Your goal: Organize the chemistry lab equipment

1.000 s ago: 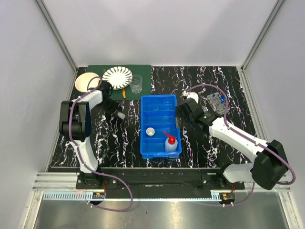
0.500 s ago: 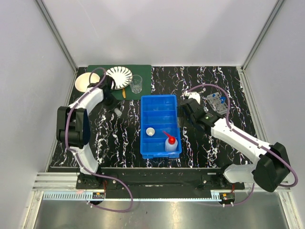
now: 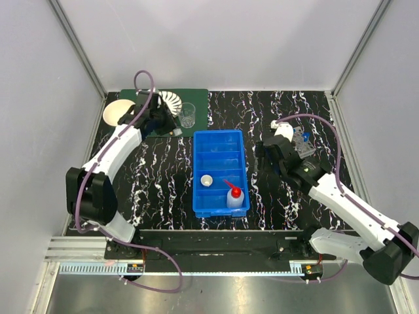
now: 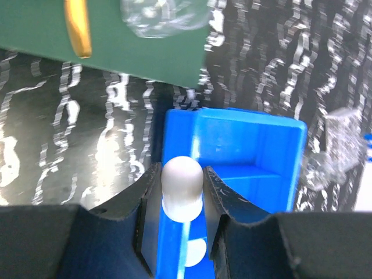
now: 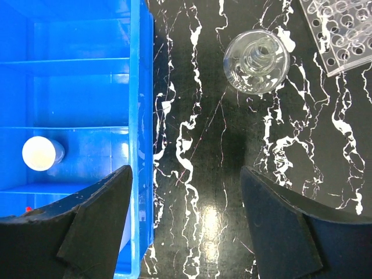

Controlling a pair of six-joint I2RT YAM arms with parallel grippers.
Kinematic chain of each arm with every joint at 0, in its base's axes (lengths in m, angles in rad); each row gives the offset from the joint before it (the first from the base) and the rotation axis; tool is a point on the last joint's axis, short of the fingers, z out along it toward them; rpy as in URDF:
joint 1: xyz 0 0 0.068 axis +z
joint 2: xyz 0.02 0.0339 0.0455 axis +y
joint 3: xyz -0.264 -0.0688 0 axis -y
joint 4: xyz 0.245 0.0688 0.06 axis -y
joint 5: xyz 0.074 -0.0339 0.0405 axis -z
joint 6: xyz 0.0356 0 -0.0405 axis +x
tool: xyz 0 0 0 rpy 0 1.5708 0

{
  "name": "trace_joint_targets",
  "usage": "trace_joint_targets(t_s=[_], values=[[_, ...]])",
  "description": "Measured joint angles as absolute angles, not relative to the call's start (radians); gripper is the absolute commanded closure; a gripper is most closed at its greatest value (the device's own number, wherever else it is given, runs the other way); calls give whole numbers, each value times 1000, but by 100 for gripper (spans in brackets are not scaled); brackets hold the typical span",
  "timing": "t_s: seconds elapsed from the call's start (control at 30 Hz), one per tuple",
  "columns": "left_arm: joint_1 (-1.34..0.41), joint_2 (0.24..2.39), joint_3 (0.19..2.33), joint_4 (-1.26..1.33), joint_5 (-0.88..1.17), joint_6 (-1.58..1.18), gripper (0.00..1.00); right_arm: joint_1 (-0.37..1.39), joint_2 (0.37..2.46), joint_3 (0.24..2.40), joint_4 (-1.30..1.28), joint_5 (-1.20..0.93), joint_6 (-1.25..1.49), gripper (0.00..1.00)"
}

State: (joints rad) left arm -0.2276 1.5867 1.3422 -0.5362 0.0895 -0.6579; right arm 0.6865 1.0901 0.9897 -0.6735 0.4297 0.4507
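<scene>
Our left claw (image 4: 182,187) is clamped on a small white item (image 4: 182,177), pinched between both fingers near the far corner of the blue bin (image 4: 250,145). Our right claw (image 5: 186,174) gapes wide and holds nothing, hovering over the table (image 5: 197,116) between the bin and a clear glass vessel (image 5: 257,61), with the tube rack (image 5: 343,35) just beyond. The squeeze bottle (image 3: 234,195) and round lid (image 3: 207,180) sit inside the bin
</scene>
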Motion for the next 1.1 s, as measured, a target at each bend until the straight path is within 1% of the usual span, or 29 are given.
trace_joint_targets(t_s=[0.23, 0.33, 0.47, 0.6, 0.7, 0.9, 1.1], values=[[-361, 1613, 1369, -336, 218, -609, 100, 686, 1015, 1030, -754, 481, 490, 20], [-450, 1676, 1445, -255, 252, -579, 100, 686, 967, 1049, -799, 516, 527, 21], [-543, 1767, 1539, -121, 332, -550, 100, 686, 853, 1061, -863, 549, 584, 21], [-583, 1843, 1571, 24, 411, -549, 100, 686, 771, 1085, -920, 577, 631, 21], [-609, 1892, 1573, 105, 430, -545, 100, 686, 752, 1092, -937, 584, 650, 21], [-702, 2014, 1637, 168, 431, -467, 100, 686, 768, 1079, -957, 576, 664, 22], [-788, 2074, 1700, 177, 422, -353, 100, 686, 751, 1057, -968, 561, 664, 22]])
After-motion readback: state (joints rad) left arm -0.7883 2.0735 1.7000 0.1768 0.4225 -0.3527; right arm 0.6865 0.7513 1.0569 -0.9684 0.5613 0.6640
